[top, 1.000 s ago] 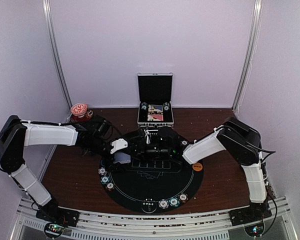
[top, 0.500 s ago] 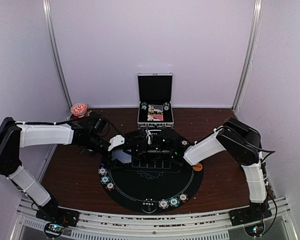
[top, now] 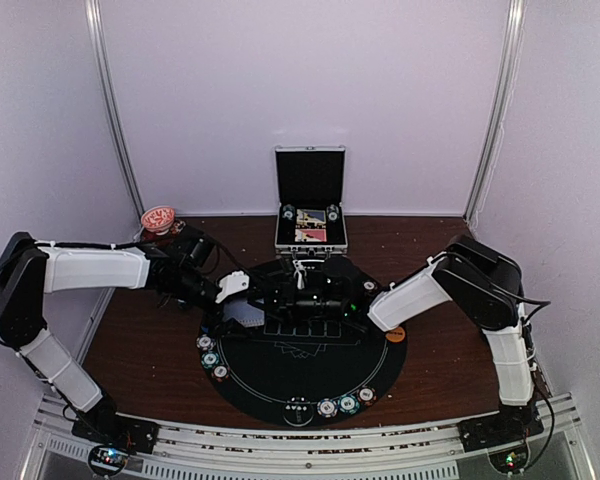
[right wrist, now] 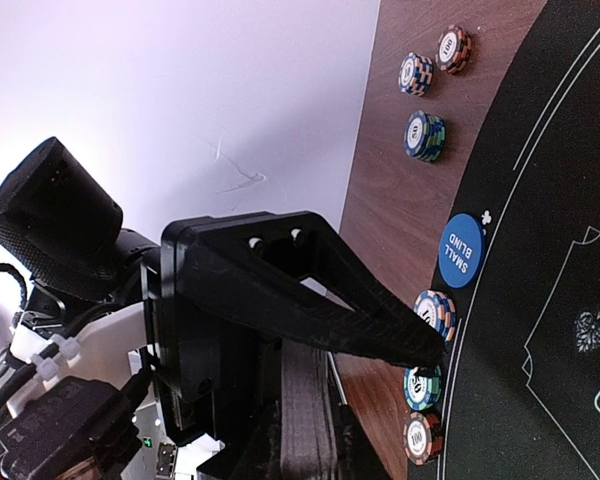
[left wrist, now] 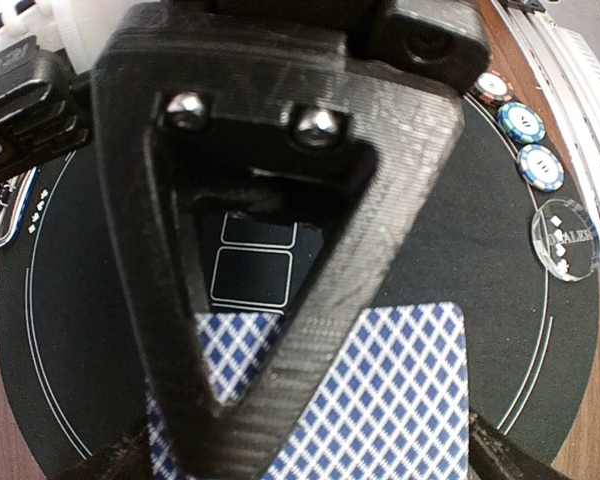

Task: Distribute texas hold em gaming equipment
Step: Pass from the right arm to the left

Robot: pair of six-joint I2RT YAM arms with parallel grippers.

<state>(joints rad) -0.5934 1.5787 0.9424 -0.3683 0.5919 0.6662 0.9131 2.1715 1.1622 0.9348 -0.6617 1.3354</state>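
A playing card with a blue diamond back fills the bottom of the left wrist view. It lies behind my left finger, well above the mat's printed card boxes. From above, my left gripper holds that card up at the mat's far-left rim. My right gripper is shut beside it, and I cannot make out anything in it. Striped poker chips sit at the mat's left edge and others at its near edge. Also in view are a blue small-blind disc, an orange disc and a clear dealer button.
The round black felt mat covers the middle of the brown table. An open silver case with cards and chips stands at the back. A red-and-white bowl sits at the back left. White walls close in on three sides.
My left gripper has drawn slightly back toward the far left while holding the card. The right arm has not moved.
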